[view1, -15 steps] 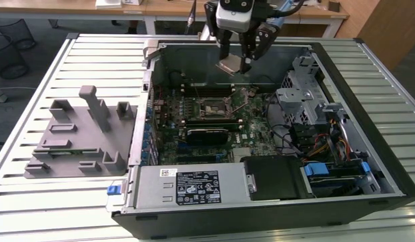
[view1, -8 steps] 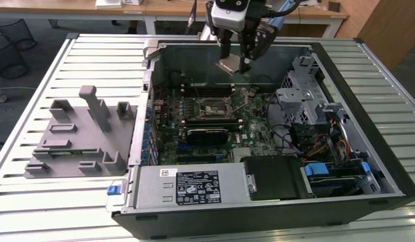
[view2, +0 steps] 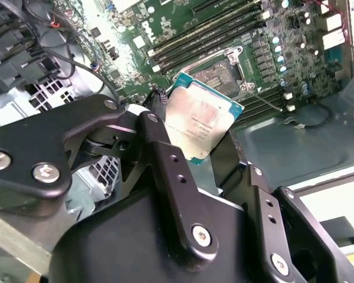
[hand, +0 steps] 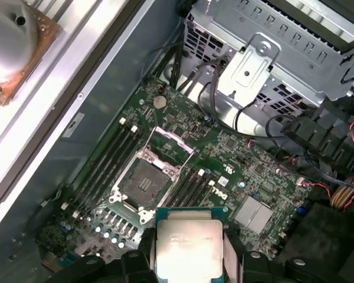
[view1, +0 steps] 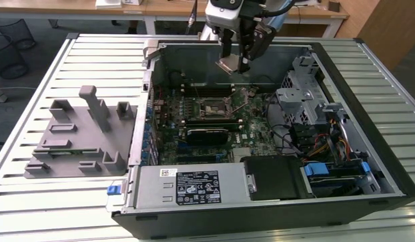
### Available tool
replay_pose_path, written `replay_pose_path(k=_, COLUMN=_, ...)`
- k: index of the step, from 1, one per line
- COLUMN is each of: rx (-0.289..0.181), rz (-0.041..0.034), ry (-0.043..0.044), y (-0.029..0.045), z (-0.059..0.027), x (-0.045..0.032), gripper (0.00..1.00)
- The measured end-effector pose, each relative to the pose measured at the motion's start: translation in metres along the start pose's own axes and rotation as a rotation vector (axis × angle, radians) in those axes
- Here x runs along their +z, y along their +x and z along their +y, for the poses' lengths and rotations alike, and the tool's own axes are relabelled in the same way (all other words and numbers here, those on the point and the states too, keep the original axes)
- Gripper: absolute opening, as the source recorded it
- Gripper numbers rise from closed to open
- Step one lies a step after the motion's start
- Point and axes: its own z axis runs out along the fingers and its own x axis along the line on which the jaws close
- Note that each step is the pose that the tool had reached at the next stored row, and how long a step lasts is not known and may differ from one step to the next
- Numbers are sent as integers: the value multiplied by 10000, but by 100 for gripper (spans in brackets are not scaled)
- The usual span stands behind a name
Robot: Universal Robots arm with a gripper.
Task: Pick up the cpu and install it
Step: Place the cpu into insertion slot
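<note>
Exterior view: pincer (view1: 237, 63) upper centre of frame, over open computer case (view1: 187, 63). Second wrist view: pincer clamped on cpu (view2: 203, 121), chip tilted, above motherboard (view2: 165, 29), clear of empty socket (view2: 218, 73). Step in hand, likely: carry. You'd need chip levelled, squared to socket.

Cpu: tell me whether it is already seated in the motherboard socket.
No. In the first wrist view the cpu is clamped in the gripper, clear of the board, and the socket lies open and bare.
</note>
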Motion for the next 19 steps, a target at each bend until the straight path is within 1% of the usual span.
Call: replay_pose_path(k=19, rx=1900, rz=-80, ry=28, y=39, z=25, x=15, gripper=54)
